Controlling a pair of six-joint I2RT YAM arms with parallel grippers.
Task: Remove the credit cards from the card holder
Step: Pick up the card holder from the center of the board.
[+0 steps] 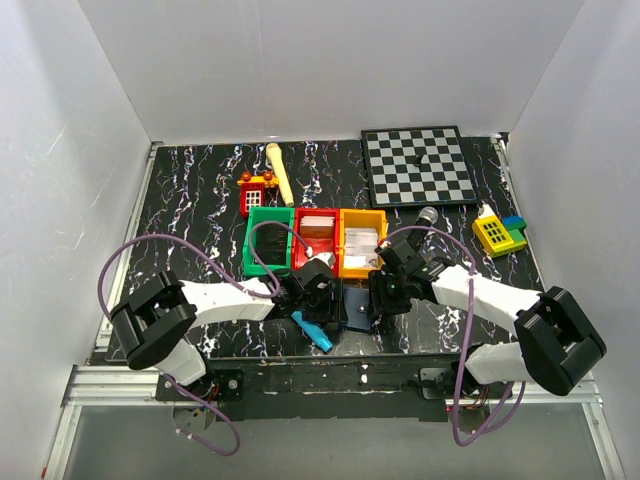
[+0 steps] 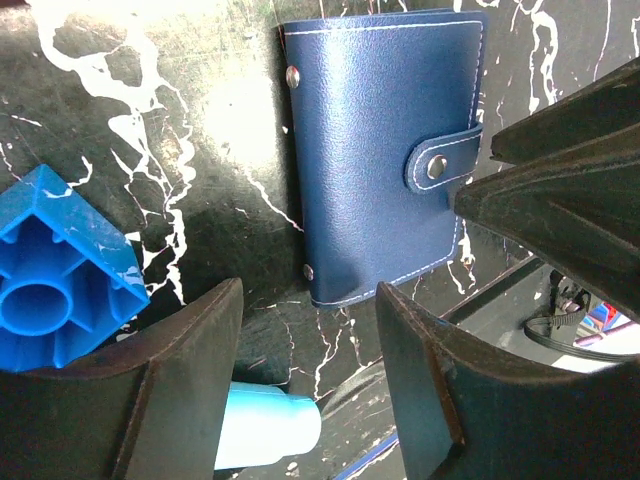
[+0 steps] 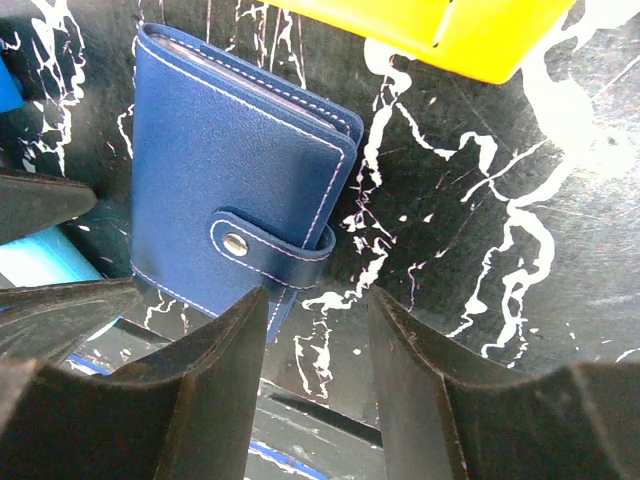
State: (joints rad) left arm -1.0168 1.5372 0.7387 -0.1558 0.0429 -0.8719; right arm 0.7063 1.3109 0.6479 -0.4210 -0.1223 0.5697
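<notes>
Navy card holder (image 1: 356, 303) lying shut from above, yellow bin (image 1: 362, 272) just beyond it, your left wrist, left gripper (image 2: 310, 300) jaws wide, empty, just short of it, your right wrist, right gripper (image 3: 318, 300) jaws wide, empty, at its strap

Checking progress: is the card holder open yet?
No, the card holder lies closed, its strap snapped shut.

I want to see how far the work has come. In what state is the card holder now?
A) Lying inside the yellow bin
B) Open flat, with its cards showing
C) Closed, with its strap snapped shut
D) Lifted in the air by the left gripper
C: the card holder lies closed on the table, with its strap snapped over the front cover.
</notes>
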